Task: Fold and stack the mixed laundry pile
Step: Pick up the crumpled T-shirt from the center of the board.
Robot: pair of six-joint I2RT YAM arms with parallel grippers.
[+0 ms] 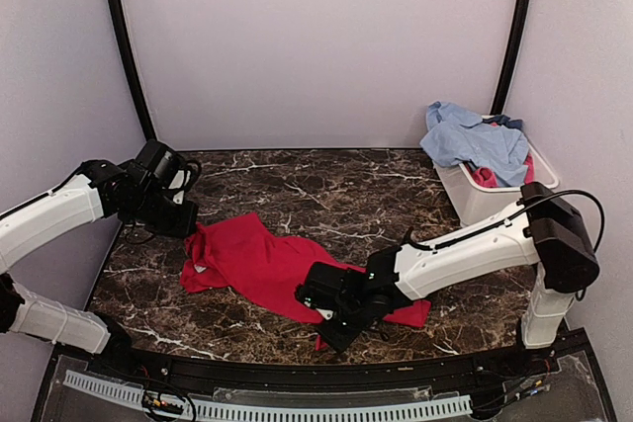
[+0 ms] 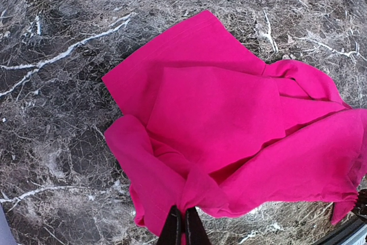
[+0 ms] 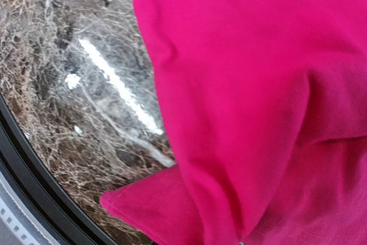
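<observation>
Step judged: spreading red garment on counter for first fold. Grip: left hand clamped on its left edge; right hand closed on near hem. In tub: remaining laundry. Next likely: draw apart, flatten.

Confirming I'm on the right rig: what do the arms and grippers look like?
Left arm and right arm: white shells, black joints. Left gripper and right gripper: black. A black cable loops over the right elbow.
</observation>
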